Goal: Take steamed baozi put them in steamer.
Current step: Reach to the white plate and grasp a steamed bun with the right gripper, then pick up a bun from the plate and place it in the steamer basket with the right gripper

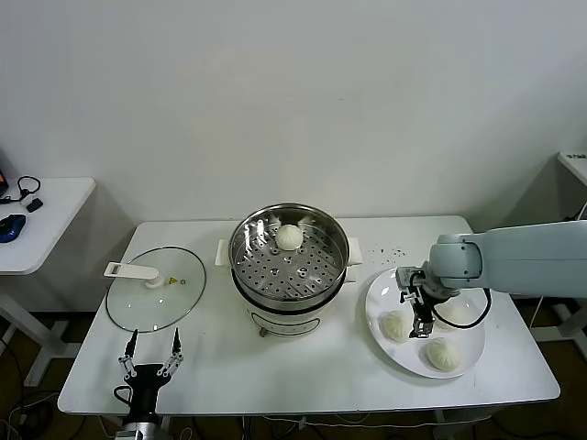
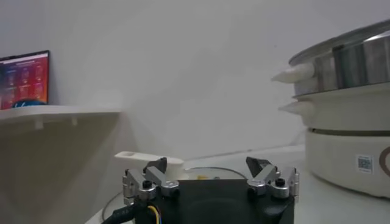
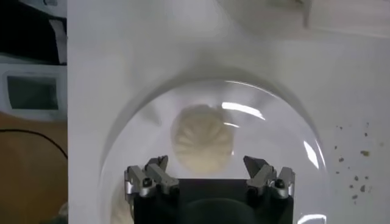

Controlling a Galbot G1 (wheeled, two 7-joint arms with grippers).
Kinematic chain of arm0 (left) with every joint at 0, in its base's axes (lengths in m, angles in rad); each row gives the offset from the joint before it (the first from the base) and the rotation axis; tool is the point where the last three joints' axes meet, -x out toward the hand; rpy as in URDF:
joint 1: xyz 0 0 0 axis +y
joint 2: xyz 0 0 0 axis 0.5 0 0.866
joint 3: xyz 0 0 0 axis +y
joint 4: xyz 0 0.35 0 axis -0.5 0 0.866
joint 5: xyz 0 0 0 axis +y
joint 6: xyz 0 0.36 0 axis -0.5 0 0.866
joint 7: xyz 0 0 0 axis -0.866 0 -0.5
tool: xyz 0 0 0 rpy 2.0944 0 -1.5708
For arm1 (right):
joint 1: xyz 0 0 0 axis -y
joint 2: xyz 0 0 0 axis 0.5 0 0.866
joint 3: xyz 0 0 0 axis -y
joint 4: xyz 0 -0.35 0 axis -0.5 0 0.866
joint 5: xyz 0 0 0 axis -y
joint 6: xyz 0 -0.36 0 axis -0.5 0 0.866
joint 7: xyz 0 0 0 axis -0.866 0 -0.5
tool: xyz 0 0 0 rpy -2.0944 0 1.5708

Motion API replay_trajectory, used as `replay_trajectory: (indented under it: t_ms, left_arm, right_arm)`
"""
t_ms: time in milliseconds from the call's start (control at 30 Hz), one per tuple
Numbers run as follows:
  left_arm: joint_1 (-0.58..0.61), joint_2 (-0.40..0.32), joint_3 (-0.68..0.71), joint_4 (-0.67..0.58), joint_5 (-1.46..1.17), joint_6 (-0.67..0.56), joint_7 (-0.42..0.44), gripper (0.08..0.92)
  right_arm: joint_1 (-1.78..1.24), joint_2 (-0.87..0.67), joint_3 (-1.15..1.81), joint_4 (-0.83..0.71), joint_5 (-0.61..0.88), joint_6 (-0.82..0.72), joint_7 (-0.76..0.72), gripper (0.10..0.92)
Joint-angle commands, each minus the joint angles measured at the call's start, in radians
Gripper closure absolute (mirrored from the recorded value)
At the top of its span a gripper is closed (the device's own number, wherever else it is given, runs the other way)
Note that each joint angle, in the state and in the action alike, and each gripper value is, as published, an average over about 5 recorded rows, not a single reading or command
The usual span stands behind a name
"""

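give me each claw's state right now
Left claw: open, empty, parked at the table's near edge by the glass lid.
Right claw: open, empty, over a baozi on the plate.

Plain white wall (image 1: pixel 303 101) ran behind, evenly lit, unmarked. White table (image 1: pixel 275 376) stood before it on metal legs. Second white desk (image 1: pixel 41 225) sat at far left, carrying dark mouse (image 1: pixel 11 225) and black cable (image 1: pixel 27 191); lit screen (image 2: pixel 24 79) showed above it in left wrist view. Edge of another white surface (image 1: pixel 574 165) appeared at far right. Brown floor (image 1: pixel 23 403) lay below.
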Motion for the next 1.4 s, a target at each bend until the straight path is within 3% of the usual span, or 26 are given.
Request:
replay_trajectory:
  t_ms: [33, 667, 767, 1133, 1400]
  left_arm:
    - [0.001, 0.000, -0.002, 0.000, 0.001, 0.000, 0.000, 0.177]
    - [-0.002, 0.000, 0.000, 0.000, 0.001, 0.001, 0.000, 0.177]
    - [-0.002, 0.001, 0.001, -0.002, 0.002, 0.002, 0.001, 0.177]
    - [0.004, 0.003, -0.002, -0.011, 0.003, 0.003, 0.001, 0.177]
    - [0.011, 0.004, -0.001, -0.023, 0.005, 0.005, 0.001, 0.177]
  right_arm:
    - [-0.076, -0.009, 0.058, -0.014, -0.013, -0.027, 0.018, 0.203]
    - [-0.117, -0.003, 0.102, -0.081, -0.060, 0.003, -0.009, 0.205]
    - [-0.121, -0.002, 0.105, -0.080, -0.060, 0.003, -0.013, 0.249]
    - [-0.069, -0.013, 0.095, -0.063, -0.053, 0.013, -0.039, 0.535]
    - [0.159, 0.005, -0.030, -0.021, 0.022, 0.071, -0.124, 0.562]
